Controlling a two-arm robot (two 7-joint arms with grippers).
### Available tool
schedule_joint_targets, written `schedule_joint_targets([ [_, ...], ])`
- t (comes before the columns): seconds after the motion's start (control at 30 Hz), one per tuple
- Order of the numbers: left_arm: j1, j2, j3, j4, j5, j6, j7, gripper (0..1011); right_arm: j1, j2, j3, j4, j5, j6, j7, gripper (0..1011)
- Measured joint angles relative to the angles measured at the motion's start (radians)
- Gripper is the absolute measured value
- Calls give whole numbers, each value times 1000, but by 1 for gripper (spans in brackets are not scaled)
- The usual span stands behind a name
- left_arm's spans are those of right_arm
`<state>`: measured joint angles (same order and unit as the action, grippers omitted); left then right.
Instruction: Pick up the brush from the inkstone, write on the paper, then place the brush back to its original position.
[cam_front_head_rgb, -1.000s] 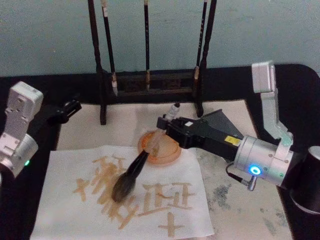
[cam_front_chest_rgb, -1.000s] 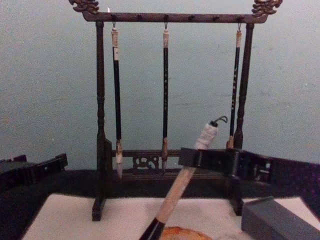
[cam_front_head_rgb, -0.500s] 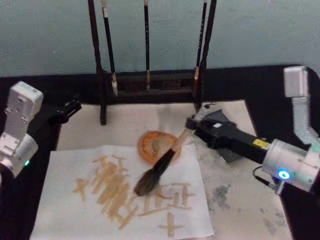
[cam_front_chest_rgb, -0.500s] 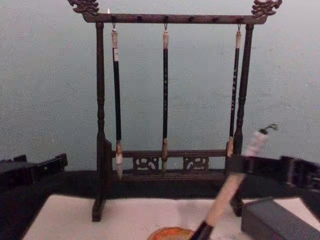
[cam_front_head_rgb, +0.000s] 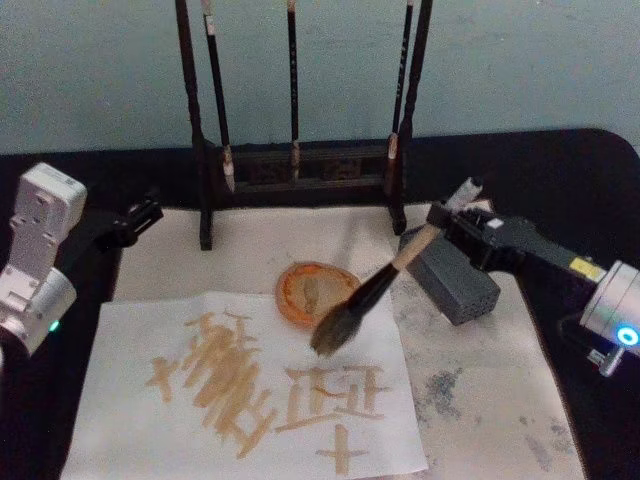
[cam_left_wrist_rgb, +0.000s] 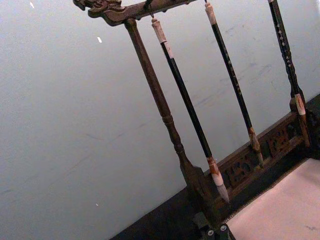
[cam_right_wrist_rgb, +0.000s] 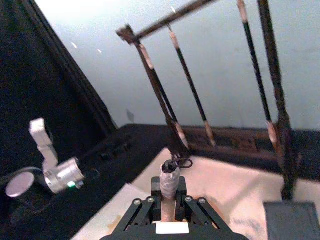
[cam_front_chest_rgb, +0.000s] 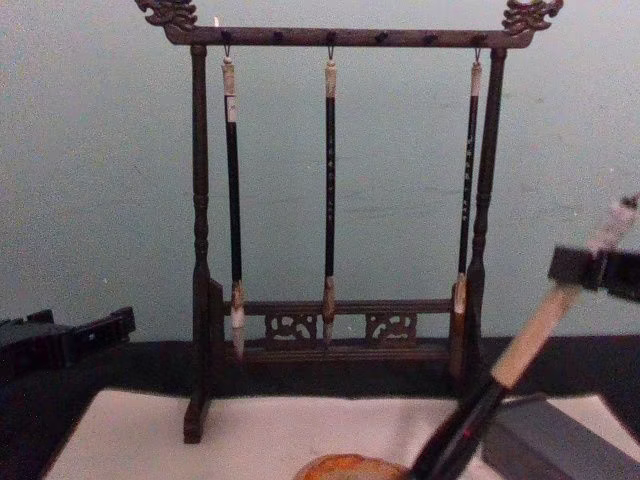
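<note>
My right gripper (cam_front_head_rgb: 447, 222) is shut on the brush's pale tan handle (cam_front_head_rgb: 412, 249), just under its whitish corded end (cam_right_wrist_rgb: 170, 178). The brush slants down to the left. Its bushy grey-brown head (cam_front_head_rgb: 334, 335) hangs over the upper right part of the paper (cam_front_head_rgb: 150, 420), a white sheet with several tan strokes. Just beneath the right gripper sits the inkstone (cam_front_head_rgb: 456, 287), a dark grey block. In the chest view the brush (cam_front_chest_rgb: 528, 341) crosses the lower right, held by the right gripper (cam_front_chest_rgb: 597, 269). My left gripper (cam_front_head_rgb: 146, 212) is parked, open, at the left edge.
A round orange dish (cam_front_head_rgb: 305, 290) sits beside the brush head. A dark wooden rack (cam_front_head_rgb: 300, 165) with three thin hanging brushes stands at the back. An off-white mat (cam_front_head_rgb: 480, 400), stained grey at the right, lies under everything.
My right gripper has drawn back to the right with the brush. The brush head left the written strokes and passed the orange dish. The left arm has not moved.
</note>
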<state>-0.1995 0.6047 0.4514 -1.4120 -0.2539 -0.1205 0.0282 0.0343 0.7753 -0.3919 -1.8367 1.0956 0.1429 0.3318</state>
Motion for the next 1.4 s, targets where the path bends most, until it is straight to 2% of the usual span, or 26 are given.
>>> schedule_joint_targets([
  [0.2, 0, 0, 0, 0, 0, 0, 0, 1002, 24, -20, -10, -30, -9, -6, 10, 175],
  [0.4, 0, 0, 0, 0, 0, 0, 0, 1002, 84, -67, -65, -31, -46, 15, 13, 175],
  [0.57, 0, 0, 0, 0, 0, 0, 0, 1002, 135, -121, -126, 11, -80, 41, 12, 175],
  [0.8, 0, 0, 0, 0, 0, 0, 0, 1002, 171, -167, -171, 81, -100, 65, 12, 175],
  [1.13, 0, 0, 0, 0, 0, 0, 0, 1002, 179, -183, -175, 138, -101, 74, 14, 175],
  [1.4, 0, 0, 0, 0, 0, 0, 0, 1002, 155, -164, -147, 154, -79, 70, 16, 175],
])
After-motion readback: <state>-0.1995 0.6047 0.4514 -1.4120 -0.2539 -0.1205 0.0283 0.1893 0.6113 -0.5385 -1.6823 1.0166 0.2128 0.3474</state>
